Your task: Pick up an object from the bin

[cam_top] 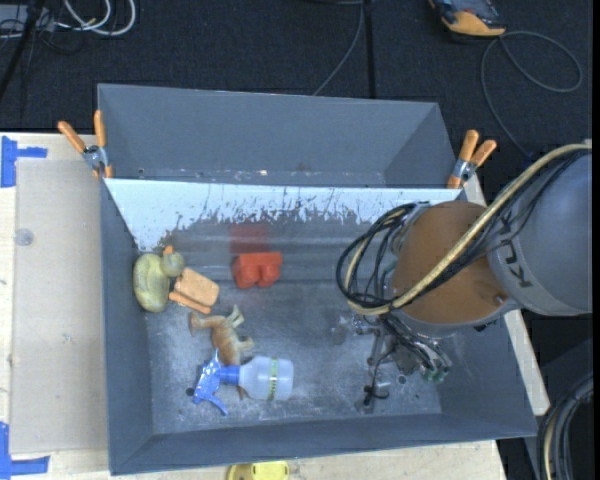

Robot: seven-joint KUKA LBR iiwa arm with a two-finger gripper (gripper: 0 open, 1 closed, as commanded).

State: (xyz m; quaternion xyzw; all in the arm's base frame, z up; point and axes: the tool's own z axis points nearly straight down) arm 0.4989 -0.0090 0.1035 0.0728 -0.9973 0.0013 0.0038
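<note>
Mostly behind cables (365, 258) and orange cover (442, 268), pincer (378, 388) low at right of bin (270, 148), open or closed unclear

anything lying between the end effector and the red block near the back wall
Nothing visible does. The end effector is over the right side, the red block is left of it toward the back wall, and only bare bin floor lies between. The brown toy animal sits left of that path.

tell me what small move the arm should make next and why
Probably shift the gripper toward the view's left, over the white and blue bottle. The gripper hangs above bare floor in the right part of the bin, and that bottle looks the nearest thing to it.
</note>
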